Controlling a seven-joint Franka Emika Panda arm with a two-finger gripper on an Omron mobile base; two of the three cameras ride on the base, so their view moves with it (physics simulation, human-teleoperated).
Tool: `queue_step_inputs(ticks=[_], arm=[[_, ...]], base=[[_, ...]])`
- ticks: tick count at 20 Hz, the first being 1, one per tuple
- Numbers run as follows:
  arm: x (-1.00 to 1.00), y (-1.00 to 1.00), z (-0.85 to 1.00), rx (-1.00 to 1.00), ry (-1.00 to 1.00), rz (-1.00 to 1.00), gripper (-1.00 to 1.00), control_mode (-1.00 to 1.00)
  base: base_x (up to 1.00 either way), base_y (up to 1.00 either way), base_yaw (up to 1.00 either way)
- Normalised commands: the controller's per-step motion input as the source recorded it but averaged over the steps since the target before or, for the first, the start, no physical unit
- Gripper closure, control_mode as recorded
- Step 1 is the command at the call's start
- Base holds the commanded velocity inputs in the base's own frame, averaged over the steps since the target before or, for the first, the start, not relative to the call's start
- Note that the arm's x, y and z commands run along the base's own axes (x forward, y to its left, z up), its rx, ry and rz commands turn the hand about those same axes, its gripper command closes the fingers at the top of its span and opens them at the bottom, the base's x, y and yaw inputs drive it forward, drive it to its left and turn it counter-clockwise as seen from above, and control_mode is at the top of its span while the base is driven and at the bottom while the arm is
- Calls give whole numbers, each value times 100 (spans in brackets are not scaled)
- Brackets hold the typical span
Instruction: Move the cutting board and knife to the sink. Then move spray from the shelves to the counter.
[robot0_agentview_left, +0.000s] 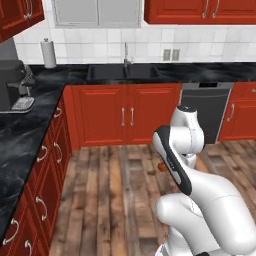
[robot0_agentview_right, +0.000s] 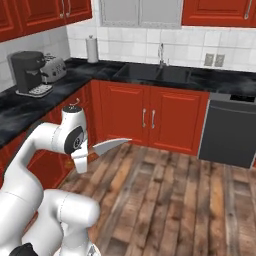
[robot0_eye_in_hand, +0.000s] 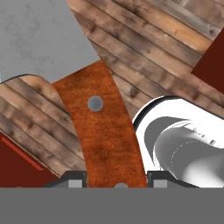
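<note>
No brand, label or writing can be read anywhere in the kitchen.

Going left to right in the left base view: a dark coffee machine (robot0_agentview_left: 14, 82) stands on the black marble bench (robot0_agentview_left: 20, 135) at the far left, a paper towel roll (robot0_agentview_left: 48, 53) stands against the tiled wall, and the sink (robot0_agentview_left: 123, 72) is set in the bench along the back wall, with its thin faucet (robot0_agentview_left: 125, 54) upright behind it. Right of the red cabinet doors (robot0_agentview_left: 127, 115) under the sink is a dark dishwasher front (robot0_agentview_left: 205, 110). The white arm is folded over the wooden floor (robot0_agentview_left: 100, 200), well apart from the sink.

The hand (robot0_eye_in_hand: 116, 181) is closed on the knife (robot0_eye_in_hand: 98, 127), its two finger tips pressing either side of the reddish-brown handle around its middle. In the hand view the handle runs up and slightly to the left away from the fingers, with a grey rivet in it, and the broad grey blade widens beyond it at the top left. In the right base view the knife (robot0_agentview_right: 111, 145) sticks out of the arm's right side, its long axis nearly level, and the curved silver blade points right and slightly up, over the floor in front of the cabinets. In the left base view a small piece of the reddish handle (robot0_agentview_left: 162, 167) shows just left of the forearm.
</note>
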Motion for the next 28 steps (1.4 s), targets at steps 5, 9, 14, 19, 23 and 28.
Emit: queue_step_inputs(ticks=[5, 9, 14, 19, 23, 28], arm=[[0, 0, 0, 0, 0, 0, 100, 100], [0, 0, 0, 0, 0, 0, 100, 100], [0, 0, 0, 0, 0, 0, 100, 100], [0, 0, 0, 0, 0, 0, 100, 100], [0, 0, 0, 0, 0, 0, 100, 100], [0, 0, 0, 0, 0, 0, 100, 100]], base=[[85, 26, -9], [84, 28, -11], [82, 34, -5], [81, 40, 0], [86, 33, 0], [87, 28, 0]])
